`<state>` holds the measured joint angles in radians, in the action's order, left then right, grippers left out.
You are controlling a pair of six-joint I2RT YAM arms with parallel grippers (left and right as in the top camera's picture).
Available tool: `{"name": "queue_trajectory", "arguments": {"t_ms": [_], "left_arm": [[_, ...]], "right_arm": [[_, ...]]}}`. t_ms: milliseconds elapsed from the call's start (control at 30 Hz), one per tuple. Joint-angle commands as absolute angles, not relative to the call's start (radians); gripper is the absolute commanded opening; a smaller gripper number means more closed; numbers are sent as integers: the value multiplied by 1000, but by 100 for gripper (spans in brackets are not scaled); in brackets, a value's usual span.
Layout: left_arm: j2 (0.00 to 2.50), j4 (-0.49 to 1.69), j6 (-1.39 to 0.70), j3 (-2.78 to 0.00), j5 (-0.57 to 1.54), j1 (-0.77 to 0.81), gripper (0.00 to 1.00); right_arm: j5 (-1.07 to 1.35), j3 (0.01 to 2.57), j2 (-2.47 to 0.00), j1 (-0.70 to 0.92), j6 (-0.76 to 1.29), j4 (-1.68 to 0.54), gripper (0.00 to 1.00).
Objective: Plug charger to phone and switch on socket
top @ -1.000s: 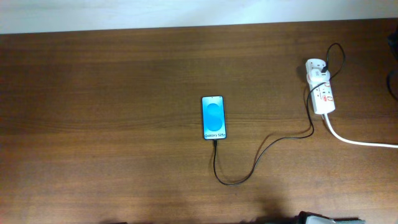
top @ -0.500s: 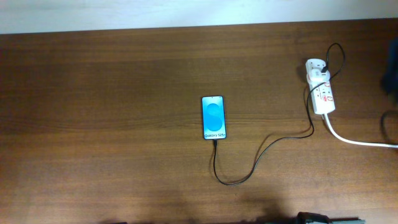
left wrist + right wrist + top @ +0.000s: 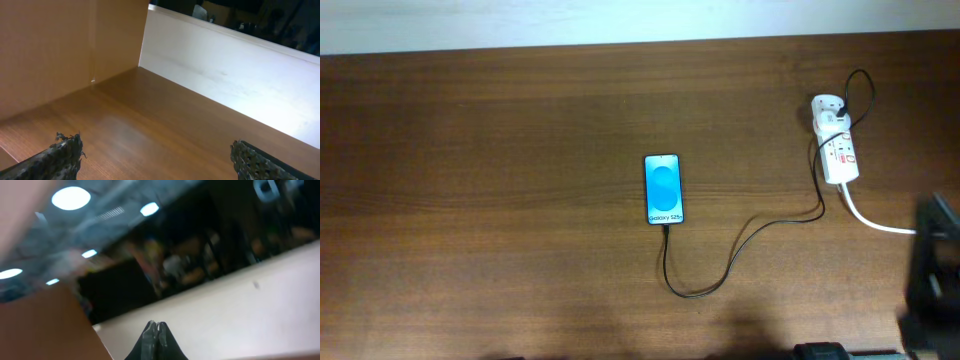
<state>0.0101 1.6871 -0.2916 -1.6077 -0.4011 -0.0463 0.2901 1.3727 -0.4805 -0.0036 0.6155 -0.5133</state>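
The phone (image 3: pixel 663 189) lies face up mid-table, blue screen lit. The thin black charger cable (image 3: pixel 725 274) runs from the phone's near end in a loop to the right and up to the white socket strip (image 3: pixel 837 144) at the far right, which has red switches and a white adapter at its far end. The plug looks seated at the phone's bottom edge. My right arm (image 3: pixel 932 270) shows as a dark shape at the right edge, near the white cord; its gripper (image 3: pixel 156 328) is shut and empty, pointing up off the table. My left gripper (image 3: pixel 155 155) is open over bare wood.
A thick white cord (image 3: pixel 876 225) leaves the socket toward the right edge. A white wall (image 3: pixel 235 80) borders the far side of the wooden table (image 3: pixel 500 200). A wooden side panel (image 3: pixel 50 45) stands at the left in the left wrist view.
My right arm has moved down the right edge of the overhead view, lower right of the socket. The phone, cable and socket have not moved.
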Motion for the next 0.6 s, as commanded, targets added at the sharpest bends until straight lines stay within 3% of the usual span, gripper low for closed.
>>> {"name": "queue_trajectory", "arguments": {"t_ms": [0, 567], "left_arm": [[8, 1688, -298, -1610, -408, -51, 99], [8, 1688, -298, -1610, -408, -50, 99]], "right_arm": [[303, 1375, -363, 6, 579, -489, 4], [51, 1391, -6, 19, 424, -535, 5]]}}
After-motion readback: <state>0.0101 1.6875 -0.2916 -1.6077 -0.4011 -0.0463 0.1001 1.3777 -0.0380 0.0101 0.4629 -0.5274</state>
